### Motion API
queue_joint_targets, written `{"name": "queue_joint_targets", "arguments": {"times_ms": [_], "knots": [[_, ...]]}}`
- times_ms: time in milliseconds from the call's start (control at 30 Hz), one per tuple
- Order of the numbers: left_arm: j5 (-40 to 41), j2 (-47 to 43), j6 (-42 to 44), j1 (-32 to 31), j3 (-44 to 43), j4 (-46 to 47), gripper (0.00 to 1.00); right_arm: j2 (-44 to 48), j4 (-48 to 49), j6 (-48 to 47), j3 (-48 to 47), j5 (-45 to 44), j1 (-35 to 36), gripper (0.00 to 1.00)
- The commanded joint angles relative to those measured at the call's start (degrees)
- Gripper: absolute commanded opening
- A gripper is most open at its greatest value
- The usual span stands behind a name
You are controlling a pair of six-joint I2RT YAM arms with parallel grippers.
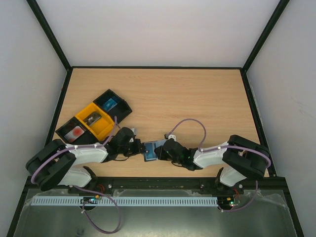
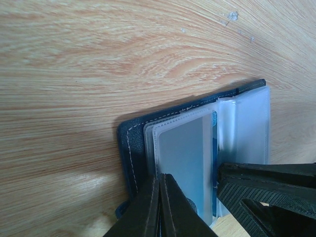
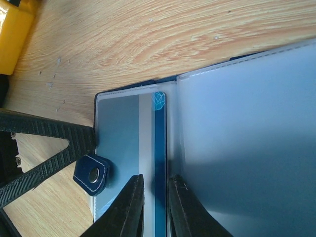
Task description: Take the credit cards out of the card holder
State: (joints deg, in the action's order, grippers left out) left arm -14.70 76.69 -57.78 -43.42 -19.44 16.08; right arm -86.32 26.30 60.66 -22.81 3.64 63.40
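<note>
Item 1: small dark navy-blue folding card holder [image 1: 150, 148] [image 2: 129, 148], lying open on the light wood-grain table [image 1: 197, 98] close to its near edge, between the 2 arms. Fitted with frosted clear plastic sleeves [image 2: 247, 123] [image 3: 247, 138] and 1 navy closure tab with a metal snap [image 3: 92, 174]. Item 2: thin light blue plastic credit card [image 2: 185, 158] [image 3: 123, 128] with a darker blue stripe along 1 long edge, seated in the sleeve on the tab side of the holder. Any further cards in the holder cannot be made out. Left gripper [image 1: 137, 147] [image 2: 160, 180]: fingers clenched together on the holder's outer edge. In the right wrist view its ribbed black fingers [image 3: 44, 148] converge on that same edge just above the tab. Right gripper [image 1: 160, 150] [image 3: 156, 180]: fingers partly open, straddling the card at its dark-striped edge. In the left wrist view its ribbed fingers [image 2: 266, 173] reach the card's edge. The 2 grippers sit on opposite sides of the holder, tips facing each other. Item 3: row of 3 open trays at the far left of the table, well apart from the holder. It consists of a black tray [image 1: 126, 109] holding a light blue flat piece [image 1: 109, 103], a yellow tray [image 1: 101, 127] [image 3: 12, 34] holding a greyish object [image 1: 92, 118], and a black tray [image 1: 61, 131] holding a pinkish-red piece [image 1: 76, 132].
</note>
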Motion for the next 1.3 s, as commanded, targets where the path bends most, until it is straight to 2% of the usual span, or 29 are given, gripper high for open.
{"name": "queue_joint_targets", "arguments": {"times_ms": [0, 233, 833, 933, 1267], "knots": [[0.90, 0.17, 0.98, 0.35, 0.87, -0.45, 0.05, -0.63, 1.56, 0.28, -0.02, -0.80, -0.28, 0.16], [0.29, 1.45, 0.41, 0.27, 0.81, 0.98, 0.04, -2.74, 9.01, 2.71, 2.13, 2.80, -0.97, 0.16], [-0.56, 2.21, -0.91, 0.13, 1.70, 3.93, 0.03, -3.81, 15.32, 4.24, 2.83, 5.71, -1.73, 0.09], [-0.40, 2.39, -1.16, 0.11, 2.08, 4.19, 0.03, -4.30, 16.76, 4.73, 3.40, 5.81, -1.86, 0.03], [0.76, 3.17, -0.70, 0.09, 2.12, 3.42, 0.08, -1.93, 21.52, 6.27, 8.54, 4.97, -2.47, 0.02]]}}
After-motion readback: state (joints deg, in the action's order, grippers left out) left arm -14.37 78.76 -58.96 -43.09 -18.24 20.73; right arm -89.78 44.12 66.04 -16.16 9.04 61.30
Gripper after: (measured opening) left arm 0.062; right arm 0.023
